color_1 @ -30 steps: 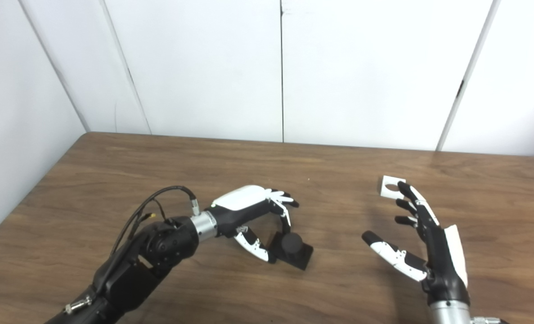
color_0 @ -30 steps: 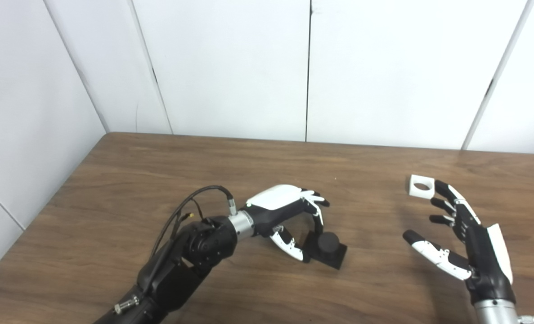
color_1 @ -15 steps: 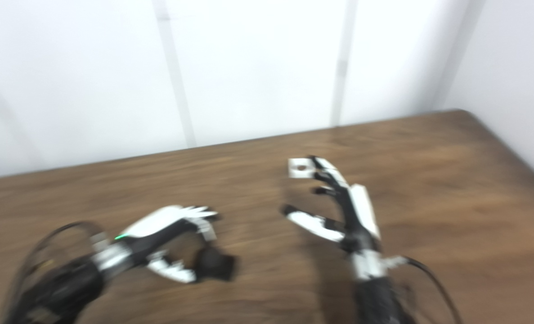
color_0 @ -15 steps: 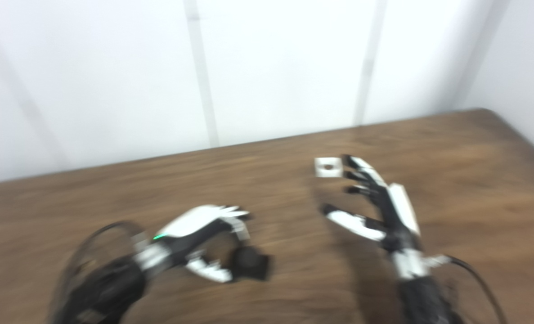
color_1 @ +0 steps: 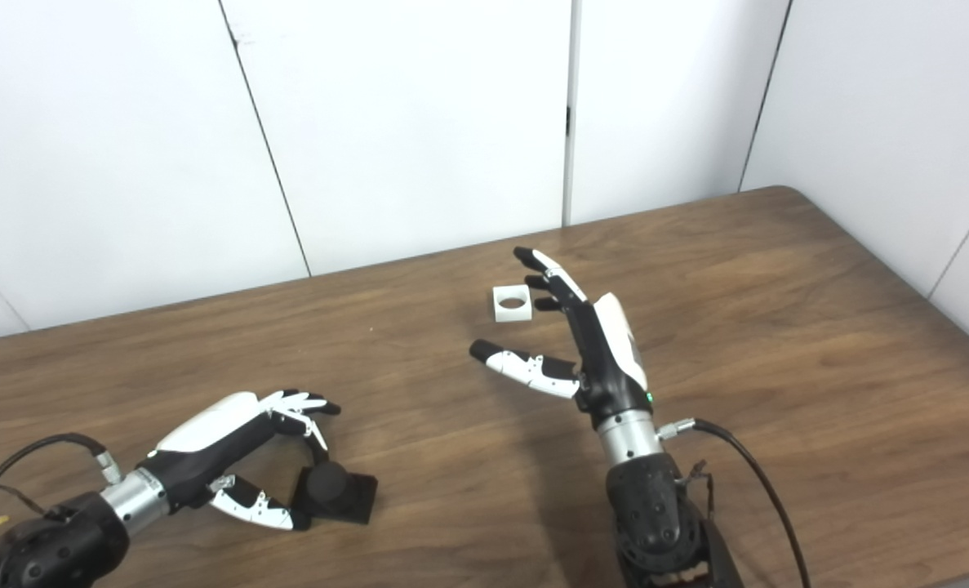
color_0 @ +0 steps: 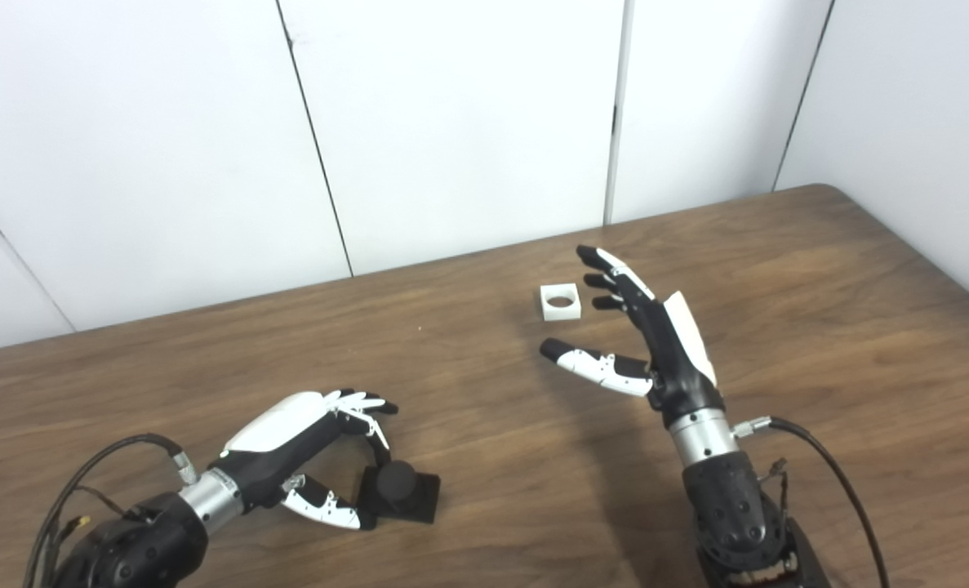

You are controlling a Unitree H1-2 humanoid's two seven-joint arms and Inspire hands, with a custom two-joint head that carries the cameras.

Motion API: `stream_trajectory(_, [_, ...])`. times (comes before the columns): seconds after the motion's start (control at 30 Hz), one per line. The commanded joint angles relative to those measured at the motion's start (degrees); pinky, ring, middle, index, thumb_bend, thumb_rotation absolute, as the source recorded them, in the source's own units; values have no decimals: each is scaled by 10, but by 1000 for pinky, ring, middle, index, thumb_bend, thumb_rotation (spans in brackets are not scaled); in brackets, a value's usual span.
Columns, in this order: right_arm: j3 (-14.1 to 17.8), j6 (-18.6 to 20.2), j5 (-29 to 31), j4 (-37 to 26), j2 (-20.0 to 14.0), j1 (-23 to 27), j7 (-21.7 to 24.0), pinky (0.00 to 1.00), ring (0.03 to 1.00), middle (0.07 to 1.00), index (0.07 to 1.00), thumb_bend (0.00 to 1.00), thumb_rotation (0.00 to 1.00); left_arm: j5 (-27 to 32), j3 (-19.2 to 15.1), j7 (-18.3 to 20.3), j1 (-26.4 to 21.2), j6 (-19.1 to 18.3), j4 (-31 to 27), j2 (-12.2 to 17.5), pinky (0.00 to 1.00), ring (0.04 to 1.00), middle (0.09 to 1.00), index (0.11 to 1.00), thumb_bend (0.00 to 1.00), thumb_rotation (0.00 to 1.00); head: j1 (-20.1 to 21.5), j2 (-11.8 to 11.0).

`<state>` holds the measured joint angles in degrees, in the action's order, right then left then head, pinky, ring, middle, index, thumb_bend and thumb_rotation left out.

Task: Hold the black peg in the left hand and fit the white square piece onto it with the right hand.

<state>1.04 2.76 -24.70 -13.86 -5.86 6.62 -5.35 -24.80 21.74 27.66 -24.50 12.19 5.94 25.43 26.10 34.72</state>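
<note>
Status: early stage, neither part is lifted. The black peg (color_0: 398,492), a short round stud on a square black base, sits flat on the desk (color_0: 819,343) at the near left. The white square piece (color_0: 560,300), hole facing up, lies flat farther back near the middle of the desk, well apart from the peg. Nothing is mated yet.

Left hand (color_0: 308,449): curled over the peg from the left side. Its fingers (color_0: 366,406) arch above the stud, and the thumb reaches in low against the near-left edge of the base. The fingers look only partly closed. Judgement: the peg is already gripped, though the base rests fully on the wood.

Right hand (color_1: 590,343): held above the desk just to the right of the white piece, palm facing left. Its fingers (color_1: 545,265) are spread and extended, with the thumb stuck out toward the left below the piece. It holds nothing. The fingertips sit near the piece's right edge; touching or just clear, I cannot tell.

Remaining, as judged: keep the left hand's grip on the peg, pick up the white piece with the right, align the hole over the stud, and press it on.
</note>
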Motion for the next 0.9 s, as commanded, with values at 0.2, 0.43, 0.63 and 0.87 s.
stream_trajectory(0.2, [0,42,-74,4,-61,82,17,728,842,886,843,750,334,9,-10,6,-5,2,-12,9,1000,966,909,491,522,59,-4,0])
stream_trajectory(0.43, [-16,96,-108,44,-128,144,69,686,855,888,818,756,326,6,-11,11,-1,-2,-17,10,988,964,910,491,522,59,-6,2])
stream_trajectory(0.63, [-61,141,-142,79,-201,199,163,720,893,923,811,763,338,9,-12,16,2,-11,-21,7,998,970,913,492,522,59,-13,6])
stream_trajectory(0.87, [-104,153,-158,116,-246,249,236,749,919,940,811,805,321,5,-11,21,1,-18,-24,11,986,973,921,492,522,60,-13,8])
